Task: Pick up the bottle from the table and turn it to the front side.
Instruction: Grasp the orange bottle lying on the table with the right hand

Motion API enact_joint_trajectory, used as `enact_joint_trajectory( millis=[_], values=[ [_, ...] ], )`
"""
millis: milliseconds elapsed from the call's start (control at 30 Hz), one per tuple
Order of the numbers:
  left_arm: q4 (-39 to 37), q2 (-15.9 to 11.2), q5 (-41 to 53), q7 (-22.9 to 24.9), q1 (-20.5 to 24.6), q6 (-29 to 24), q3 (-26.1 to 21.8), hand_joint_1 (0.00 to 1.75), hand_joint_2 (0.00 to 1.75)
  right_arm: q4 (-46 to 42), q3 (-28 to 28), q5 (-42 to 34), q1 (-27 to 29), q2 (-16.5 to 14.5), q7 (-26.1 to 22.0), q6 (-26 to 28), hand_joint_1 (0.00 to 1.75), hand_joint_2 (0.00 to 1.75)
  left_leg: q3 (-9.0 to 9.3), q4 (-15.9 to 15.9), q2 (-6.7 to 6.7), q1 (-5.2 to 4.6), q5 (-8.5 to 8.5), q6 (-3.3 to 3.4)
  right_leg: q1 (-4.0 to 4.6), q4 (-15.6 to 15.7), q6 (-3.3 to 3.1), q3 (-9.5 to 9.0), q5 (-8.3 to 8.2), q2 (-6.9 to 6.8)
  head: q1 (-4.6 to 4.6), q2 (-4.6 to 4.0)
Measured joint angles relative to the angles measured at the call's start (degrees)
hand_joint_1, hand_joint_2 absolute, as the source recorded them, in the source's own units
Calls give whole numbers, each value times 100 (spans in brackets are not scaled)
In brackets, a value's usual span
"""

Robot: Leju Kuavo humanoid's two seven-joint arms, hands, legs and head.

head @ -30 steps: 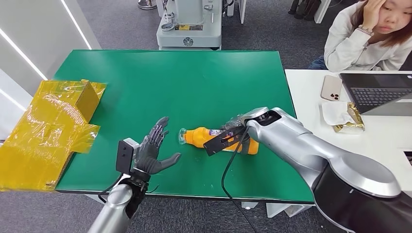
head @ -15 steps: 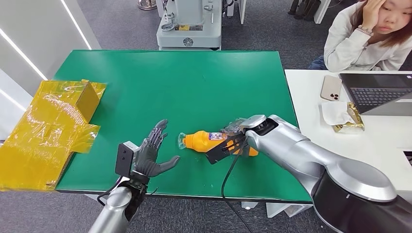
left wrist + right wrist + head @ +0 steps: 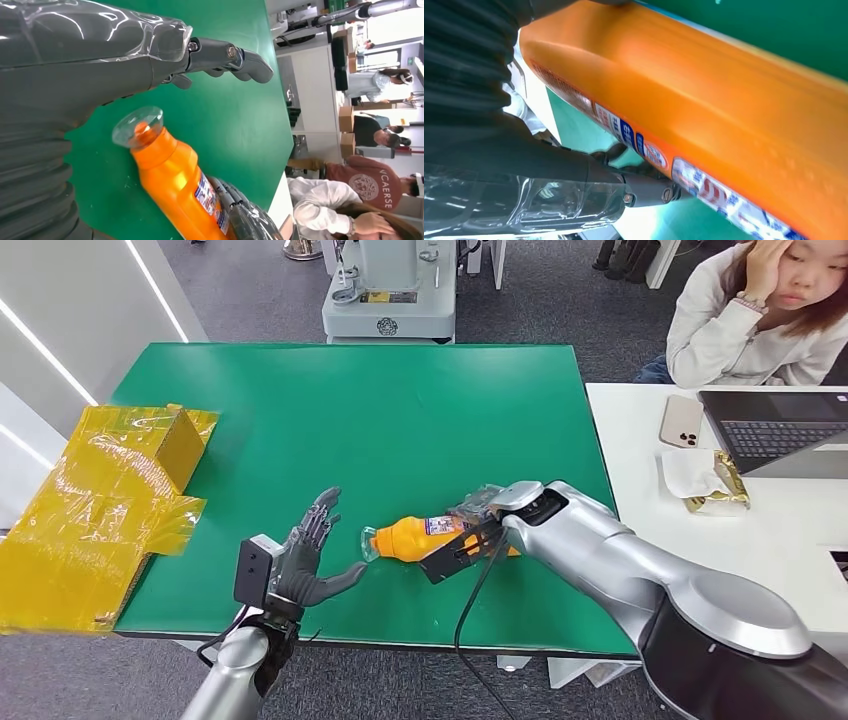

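Bottle [image 3: 425, 537], orange, lower centre of frame, clasped by right hand [image 3: 480, 510]; cap faces left hand [image 3: 310, 558], fingers spread, empty. Advice: keep clasp firm, roll slowly until label faces front.

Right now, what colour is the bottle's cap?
Clear, see-through cap on the orange bottle; left wrist view.

1. The right hand [image 3: 478, 512], gripping the orange plastic bottle with a clear cap [image 3: 412, 536], has lowered slightly.
2. The cap is still well below the left hand [image 3: 305, 562].
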State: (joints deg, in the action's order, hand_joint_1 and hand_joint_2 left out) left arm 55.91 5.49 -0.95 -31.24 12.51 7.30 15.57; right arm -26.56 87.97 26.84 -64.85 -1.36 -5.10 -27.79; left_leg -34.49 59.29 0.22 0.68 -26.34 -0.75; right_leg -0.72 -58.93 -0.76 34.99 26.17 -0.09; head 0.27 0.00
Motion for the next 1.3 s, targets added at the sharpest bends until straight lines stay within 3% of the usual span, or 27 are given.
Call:
enact_joint_trajectory(
  millis=[200,400,800,900,967,1167,1300],
  values=[
    [0,0,10,-20,-15,25,-35,0,175,4,3,-51,1,-49,-68,-55,77,175,1,0,0,0,0,0,0,0,0,-1,0,0,-1,0],
    [0,-10,19,-70,-15,19,-76,0,175,16,3,-61,25,-43,-152,31,127,175,2,1,1,0,0,0,0,0,0,-1,0,1,0,0],
    [0,-23,54,-71,-17,17,-131,0,175,20,3,-61,51,-15,-161,79,127,175,6,1,1,0,0,0,0,0,0,-4,0,1,-1,0],
    [0,-23,54,-71,-17,17,-134,0,175,20,3,-62,52,-15,-161,79,109,175,6,1,1,0,0,0,0,0,0,-5,0,1,-1,0],
    [0,-23,55,-71,-17,17,-135,0,175,21,3,-63,54,-15,-161,83,107,175,6,1,1,0,0,0,0,0,0,-5,0,1,-1,0],
    [0,-22,88,-69,-25,23,-137,0,175,18,3,-2,78,6,-166,195,174,175,9,1,1,0,0,0,0,0,0,-7,0,1,-1,0],
    [0,-24,95,-67,-35,24,-140,0,175,1,-52,-43,148,63,-178,502,175,175,17,1,2,0,0,0,0,1,0,-14,0,1,-1,0]
  ],
)
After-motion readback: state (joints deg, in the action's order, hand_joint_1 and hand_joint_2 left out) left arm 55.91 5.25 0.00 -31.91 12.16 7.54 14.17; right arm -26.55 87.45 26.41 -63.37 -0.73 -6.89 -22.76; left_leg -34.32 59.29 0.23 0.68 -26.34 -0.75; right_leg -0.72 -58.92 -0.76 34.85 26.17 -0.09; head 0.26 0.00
